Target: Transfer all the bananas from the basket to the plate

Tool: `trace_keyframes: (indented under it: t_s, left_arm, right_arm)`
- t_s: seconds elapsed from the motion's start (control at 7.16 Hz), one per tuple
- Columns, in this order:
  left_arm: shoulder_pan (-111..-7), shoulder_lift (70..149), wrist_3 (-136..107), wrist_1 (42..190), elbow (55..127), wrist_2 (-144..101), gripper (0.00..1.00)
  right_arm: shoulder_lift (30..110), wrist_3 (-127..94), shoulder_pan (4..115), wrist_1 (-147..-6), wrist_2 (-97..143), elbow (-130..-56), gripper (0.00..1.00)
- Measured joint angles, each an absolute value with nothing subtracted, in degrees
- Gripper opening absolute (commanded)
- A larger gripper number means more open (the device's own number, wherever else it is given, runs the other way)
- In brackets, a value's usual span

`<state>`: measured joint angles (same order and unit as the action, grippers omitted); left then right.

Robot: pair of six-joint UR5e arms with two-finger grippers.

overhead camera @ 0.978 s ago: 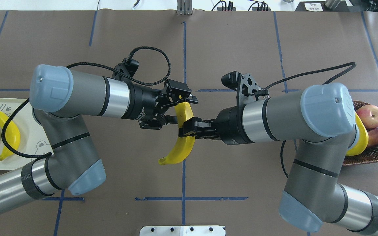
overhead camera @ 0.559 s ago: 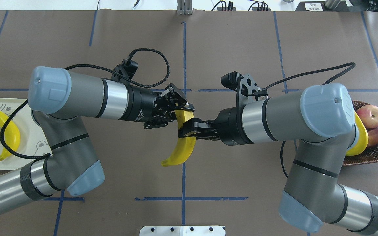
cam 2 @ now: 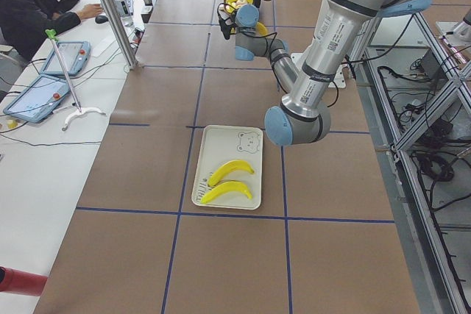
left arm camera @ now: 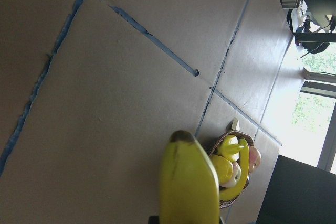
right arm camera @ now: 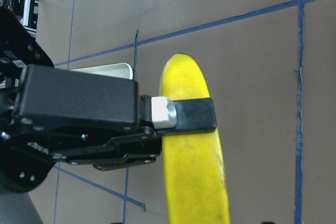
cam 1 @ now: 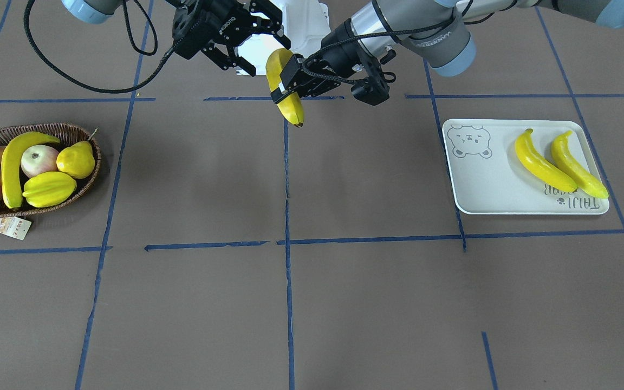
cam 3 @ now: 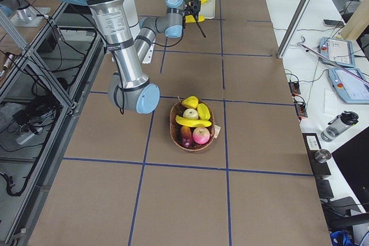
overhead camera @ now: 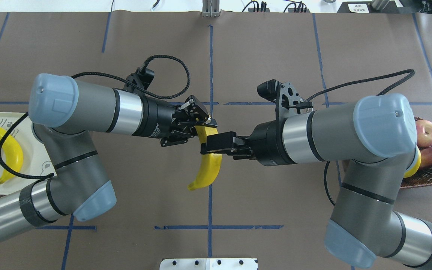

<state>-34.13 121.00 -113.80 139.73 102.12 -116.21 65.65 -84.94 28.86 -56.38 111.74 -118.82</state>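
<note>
One banana (overhead camera: 208,168) hangs over the middle of the table (cam 1: 344,303), clamped in its lower half by the left gripper (cam 1: 286,80), whose jaws press on opposite sides. Its dark lower tip points down below the fingers. The right gripper (overhead camera: 212,144) sits just beside the left one, on the robot's side of it, with its jaws spread to either side of the same banana. Two bananas (cam 1: 542,161) (cam 1: 577,165) lie side by side on the plate (cam 1: 485,184), well behind the left gripper, out past its arm. A fourth banana (cam 1: 11,162) lies in the basket (cam 1: 82,188), well behind the right gripper.
</note>
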Motion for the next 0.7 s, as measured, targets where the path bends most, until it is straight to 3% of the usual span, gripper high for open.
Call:
trace_keyframes:
  t_s: [0.28,0.7]
  left_arm:
    - [-40.9,117.5,-105.9,130.2,102.2,-124.1,0.00]
    - [-50.1,102.0,-89.8,122.2,102.3,-127.3,0.00]
  right_arm:
    - [68.7,-84.9,30.1,-56.6,111.9,-120.7,1.00]
    - [73.9,-84.8,33.7,-56.6,112.5,-122.1,1.00]
